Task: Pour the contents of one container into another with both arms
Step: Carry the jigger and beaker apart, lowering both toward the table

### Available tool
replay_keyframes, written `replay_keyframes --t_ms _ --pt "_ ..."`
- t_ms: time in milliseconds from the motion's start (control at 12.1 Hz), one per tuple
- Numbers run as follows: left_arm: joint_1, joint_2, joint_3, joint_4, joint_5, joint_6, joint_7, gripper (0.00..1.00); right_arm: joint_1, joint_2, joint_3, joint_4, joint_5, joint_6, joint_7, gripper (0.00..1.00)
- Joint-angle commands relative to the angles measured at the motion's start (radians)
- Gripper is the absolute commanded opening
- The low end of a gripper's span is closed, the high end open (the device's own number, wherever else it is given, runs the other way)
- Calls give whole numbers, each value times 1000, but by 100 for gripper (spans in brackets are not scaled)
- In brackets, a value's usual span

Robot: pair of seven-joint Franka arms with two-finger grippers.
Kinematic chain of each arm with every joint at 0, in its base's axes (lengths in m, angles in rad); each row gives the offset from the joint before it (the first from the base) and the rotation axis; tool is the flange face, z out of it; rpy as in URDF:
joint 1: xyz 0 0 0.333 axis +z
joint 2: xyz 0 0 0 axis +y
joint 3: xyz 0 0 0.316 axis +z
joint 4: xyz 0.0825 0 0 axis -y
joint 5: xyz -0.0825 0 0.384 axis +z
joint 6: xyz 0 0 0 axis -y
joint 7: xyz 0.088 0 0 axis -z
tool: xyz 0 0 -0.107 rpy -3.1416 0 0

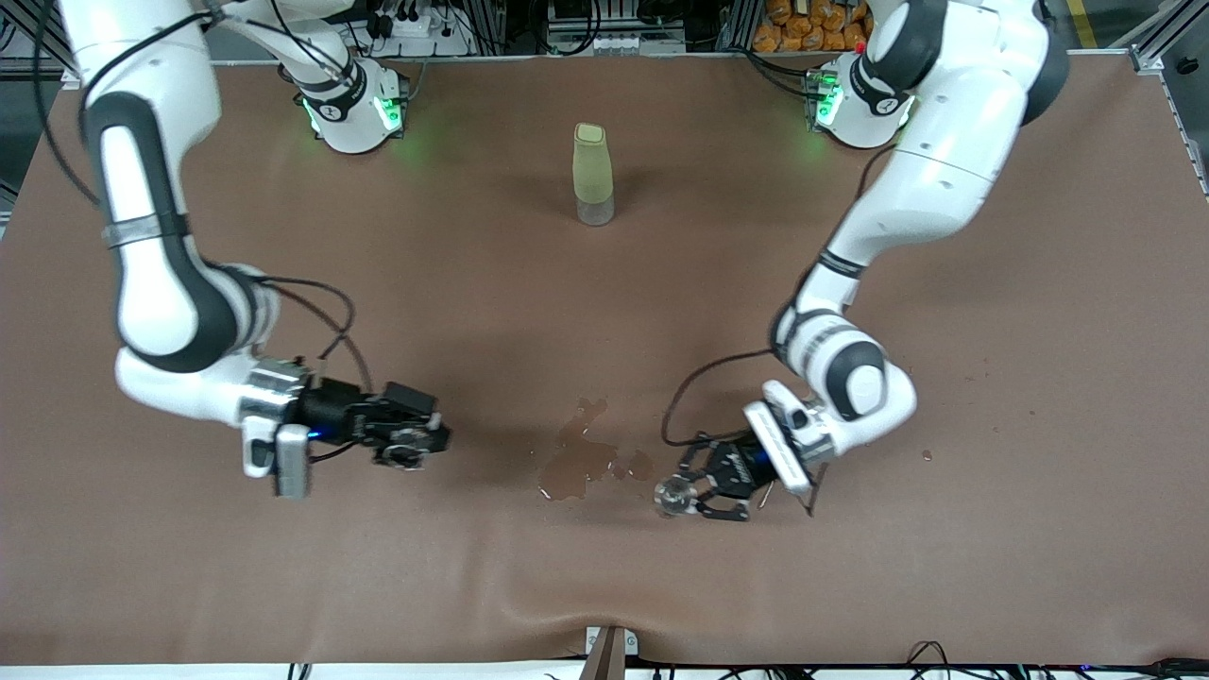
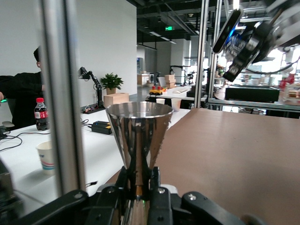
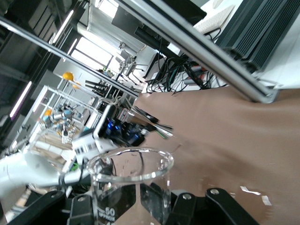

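Left claw [image 1: 682, 495] is clamped on my steel jigger [image 2: 139, 136], right claw [image 1: 413, 444] on a glass beaker [image 3: 129, 180], both over the brown bench [image 1: 992, 529]; wet spill [image 1: 581, 463] between them, green bottle [image 1: 593, 174] nearer the bases.

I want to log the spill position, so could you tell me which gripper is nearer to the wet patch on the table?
Left. The left gripper, shut on a steel jigger, is just beside the wet patch; the right gripper, shut on a glass beaker, sits clearly farther off toward the right arm's end.
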Motion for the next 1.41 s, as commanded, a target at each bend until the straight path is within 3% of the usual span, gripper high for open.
replay_keyframes --t_ms 0,248,413,661,992,1323 --pt "107 -10 -9 -11 147 -115 -92 0 -135 54 18 12 -80 -97 -248 0" --pt "199 -7 -9 -9 285 -218 -166 0 -253 109 18 15 -140 -133 -558 0" --pt "251 0 -4 -17 304 -345 -177 0 -316 152 18 18 -138 -131 -775 0" --pt "355 4 -4 -37 446 -433 -186 0 -411 235 20 38 -125 -131 -1046 0" --pt "447 26 -2 -40 593 -548 -168 0 -531 394 23 119 -115 -136 -1183 0" --pt "526 50 -2 -50 730 -635 -53 0 -555 500 23 185 24 -139 -1261 0"
